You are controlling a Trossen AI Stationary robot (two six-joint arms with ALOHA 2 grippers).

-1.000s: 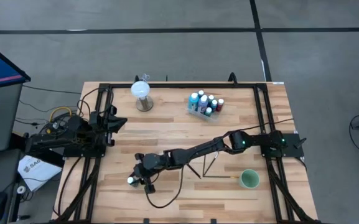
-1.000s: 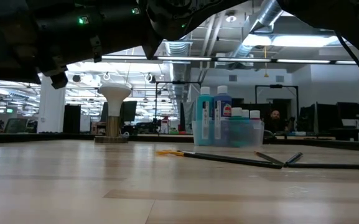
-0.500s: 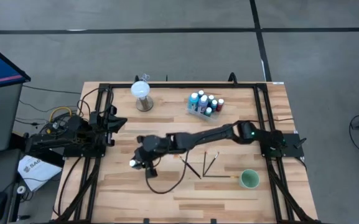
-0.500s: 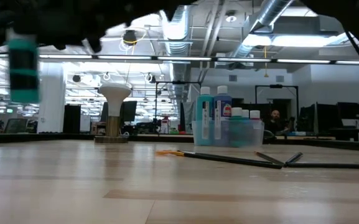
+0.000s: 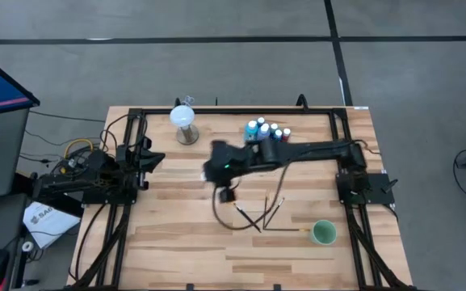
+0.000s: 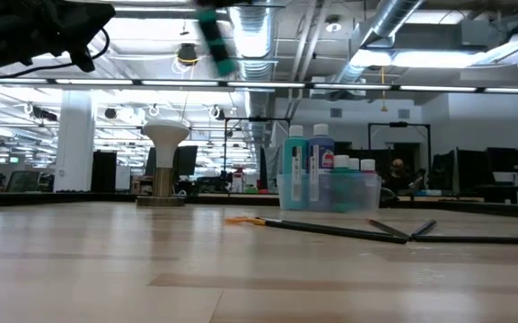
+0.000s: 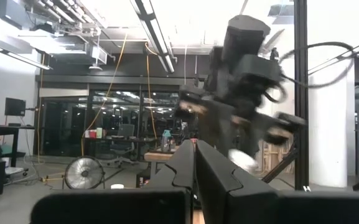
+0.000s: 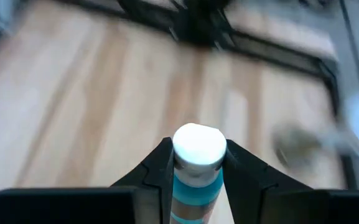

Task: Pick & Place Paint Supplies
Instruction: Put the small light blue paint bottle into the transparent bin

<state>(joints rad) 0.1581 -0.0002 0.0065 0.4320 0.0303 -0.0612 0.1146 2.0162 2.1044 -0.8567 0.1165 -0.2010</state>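
right gripper (image 8: pixel 196 163): clamped on a teal paint bottle (image 8: pixel 196 167), white cap up between both fingers (image 8: pixel 156 167), held above mid-table | paintbrushes (image 5: pixel 263 215): flat on the table on its near-right side | bottle tray (image 5: pixel 265 136): far right | left gripper (image 7: pixel 195 163): at left edge, fingers pressed together, empty

The right arm (image 5: pixel 297 153) spans the middle of the bench (image 5: pixel 168 242) from the right edge, lifted clear of the surface, its hand (image 8: pixel 198 163) clamped on a teal bottle (image 8: pixel 197 163).

Far side: the bottle tray (image 5: pixel 266 136) and the white globe (image 5: pixel 183 117) stand with open bench between them.

Right of centre, near side: crossed paintbrushes (image 5: pixel 263 215) lie flat beside the green cup (image 5: pixel 324 233).

The near left bench is open. The left arm (image 5: pixel 103 174) sits at the left edge.
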